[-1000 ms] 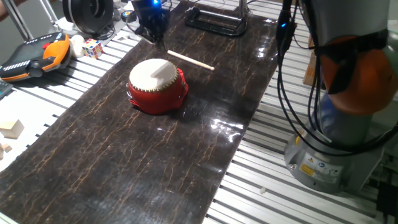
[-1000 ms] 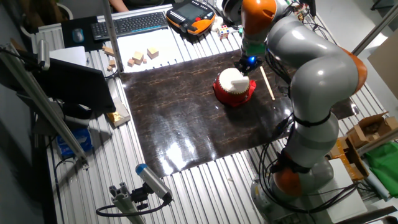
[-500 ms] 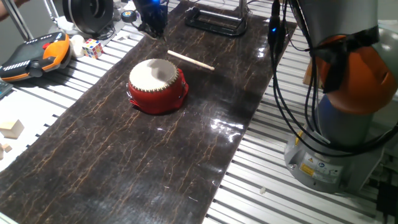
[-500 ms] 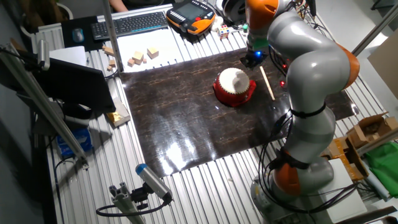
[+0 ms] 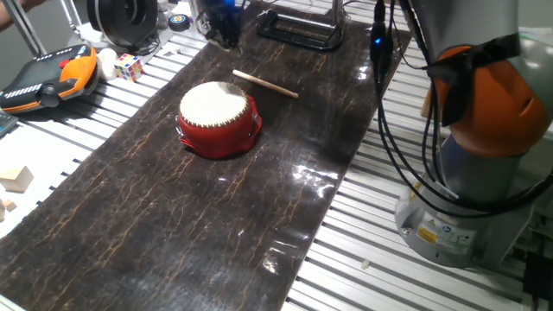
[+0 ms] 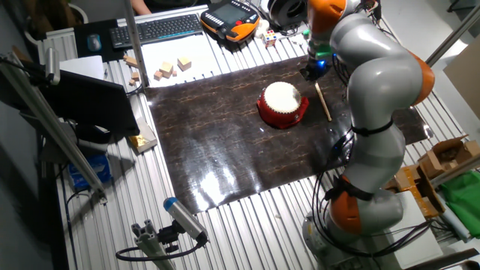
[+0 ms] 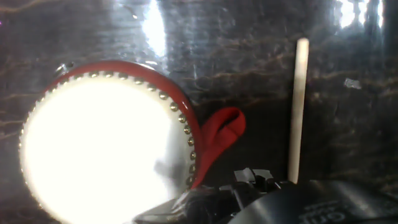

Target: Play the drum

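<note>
Currently the drum (image 5: 219, 117) sits upright on the dark mat (image 5: 155, 216), toward its far half, with bare mat all around and a long open stretch on the near side. Stick (image 5: 264, 84) lies flat just beyond the drum, apart from it. Gripper (image 5: 221, 19) hangs above the mat's far edge, past drum and stick, touching neither. Can't tell how wide its jaws stand; nothing seen held. Arm (image 6: 375, 82) arches over from the base beside the mat.
</note>
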{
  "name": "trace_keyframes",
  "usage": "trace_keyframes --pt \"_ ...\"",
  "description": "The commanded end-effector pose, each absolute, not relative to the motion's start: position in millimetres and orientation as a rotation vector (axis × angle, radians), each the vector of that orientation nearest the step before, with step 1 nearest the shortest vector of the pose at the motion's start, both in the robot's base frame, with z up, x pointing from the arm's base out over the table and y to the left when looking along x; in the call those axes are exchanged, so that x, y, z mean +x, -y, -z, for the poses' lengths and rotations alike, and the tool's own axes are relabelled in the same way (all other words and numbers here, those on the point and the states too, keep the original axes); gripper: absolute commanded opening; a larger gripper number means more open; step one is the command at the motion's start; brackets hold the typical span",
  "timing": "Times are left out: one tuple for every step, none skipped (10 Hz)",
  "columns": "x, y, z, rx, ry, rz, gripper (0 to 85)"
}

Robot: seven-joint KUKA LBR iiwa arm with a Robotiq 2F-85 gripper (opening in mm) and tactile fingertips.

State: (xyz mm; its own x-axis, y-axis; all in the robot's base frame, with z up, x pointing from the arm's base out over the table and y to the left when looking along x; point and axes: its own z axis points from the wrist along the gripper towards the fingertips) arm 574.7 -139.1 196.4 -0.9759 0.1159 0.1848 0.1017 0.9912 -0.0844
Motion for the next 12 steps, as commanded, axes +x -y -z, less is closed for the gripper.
trace_keyframes --pt "575 139 -197 -0.212 2.93 -0.114 0.7" --pt "575 139 -197 -0.296 2.901 -0.147 0.7" --pt "575 139 -197 -0.342 2.879 -0.155 0.7" --pt "575 139 -197 -0.355 2.872 -0.139 0.7" --pt "575 139 -197 -0.357 2.856 -0.135 0.7" --pt "575 139 -197 -0.328 2.848 -0.133 0.7" --pt "575 139 -197 -0.306 2.848 -0.117 0.7" --pt "575 139 -197 -0.288 2.843 -0.1 0.7" --pt "578 143 -194 -0.271 2.836 -0.095 0.7" --pt "586 152 -188 -0.25 2.835 -0.096 0.7" --pt "591 160 -183 -0.233 2.836 -0.096 1.0" --pt "596 166 -181 -0.235 2.825 -0.099 2.3"
